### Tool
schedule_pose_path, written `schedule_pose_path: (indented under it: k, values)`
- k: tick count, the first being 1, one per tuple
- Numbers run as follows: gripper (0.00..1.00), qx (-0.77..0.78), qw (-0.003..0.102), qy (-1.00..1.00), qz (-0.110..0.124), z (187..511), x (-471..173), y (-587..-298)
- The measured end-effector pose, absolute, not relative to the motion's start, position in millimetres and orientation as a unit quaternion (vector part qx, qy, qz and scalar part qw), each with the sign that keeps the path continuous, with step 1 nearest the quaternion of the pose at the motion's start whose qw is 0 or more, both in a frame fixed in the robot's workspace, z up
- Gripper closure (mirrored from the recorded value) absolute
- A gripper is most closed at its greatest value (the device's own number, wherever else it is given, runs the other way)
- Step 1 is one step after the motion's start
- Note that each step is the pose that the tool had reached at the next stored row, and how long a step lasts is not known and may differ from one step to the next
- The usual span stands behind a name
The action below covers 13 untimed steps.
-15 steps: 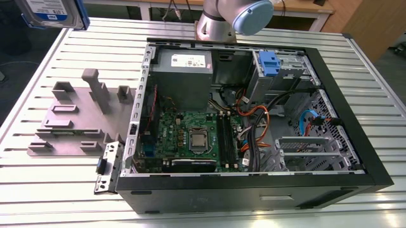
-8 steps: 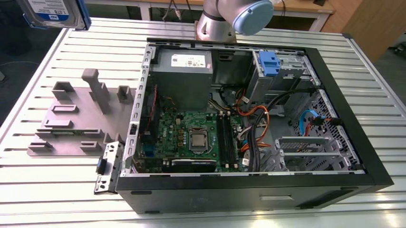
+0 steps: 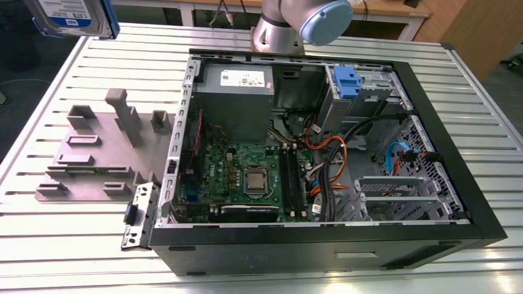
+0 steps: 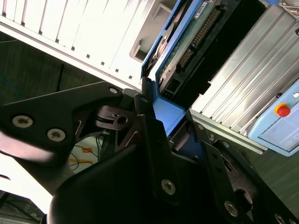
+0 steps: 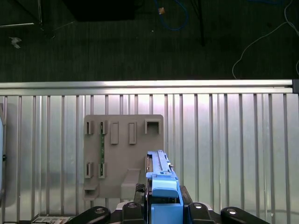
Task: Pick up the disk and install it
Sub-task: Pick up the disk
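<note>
Second wrist view: gripper [image 4: 172, 119] clamps the disk [image 4: 187, 44], PCB side seen; exterior view shows label [image 3: 67, 12].

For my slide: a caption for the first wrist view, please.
End effector holds the disk over the slatted table and its grey fixture plate.

A ribbed metal table [image 3: 73, 239] carries an open computer case [image 3: 457, 184] lying on its side. Inside lie a green motherboard [image 3: 245, 177], a grey power supply box [image 3: 237, 92] with a white sticker, a small blue latch piece [image 3: 346, 82] and orange and black cables [image 3: 327, 147]. Just beside the case, at the exterior view's left, rests a grey fixture plate [image 3: 98, 153] with upright blocks. The second wrist view shows a red button [image 4: 281, 110] on a pale blue panel.
</note>
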<state>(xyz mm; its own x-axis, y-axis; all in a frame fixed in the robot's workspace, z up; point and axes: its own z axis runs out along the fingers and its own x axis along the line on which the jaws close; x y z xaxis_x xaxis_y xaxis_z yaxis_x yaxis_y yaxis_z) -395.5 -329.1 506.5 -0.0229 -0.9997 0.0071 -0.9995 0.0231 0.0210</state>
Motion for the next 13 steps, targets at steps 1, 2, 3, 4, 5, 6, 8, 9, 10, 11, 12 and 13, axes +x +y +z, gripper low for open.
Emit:
schedule_pose_path:
  k: [1,2,3,4,5,6,8,9,10,11,12,13]
  values:
    - [0.64,0.699,0.01,-0.715,-0.005,506.5,-395.1,-329.1]
    - [0.64,0.699,0.01,-0.715,-0.005,506.6,-394.6,-329.1]
    - [0.64,0.699,0.01,-0.715,-0.005,506.5,-393.7,-329.1]
    - [0.64,0.699,0.01,-0.715,-0.005,506.5,-392.8,-329.1]
    - [0.64,0.699,0.01,-0.715,-0.005,506.5,-392.4,-329.1]
    - [0.64,0.699,0.01,-0.715,-0.005,506.5,-391.9,-329.1]
    - [0.64,0.699,0.01,-0.715,-0.005,506.5,-391.0,-329.1]
    - [0.64,0.699,0.01,-0.715,-0.005,506.5,-390.6,-329.1]
    - [0.64,0.699,0.01,-0.715,-0.005,506.6,-390.0,-329.1]
    - [0.64,0.699,0.01,-0.715,-0.005,506.5,-389.6,-329.1]
    - [0.64,0.699,0.01,-0.715,-0.005,506.5,-389.1,-329.1]
    - [0.64,0.699,0.01,-0.715,-0.005,506.5,-388.6,-329.1]
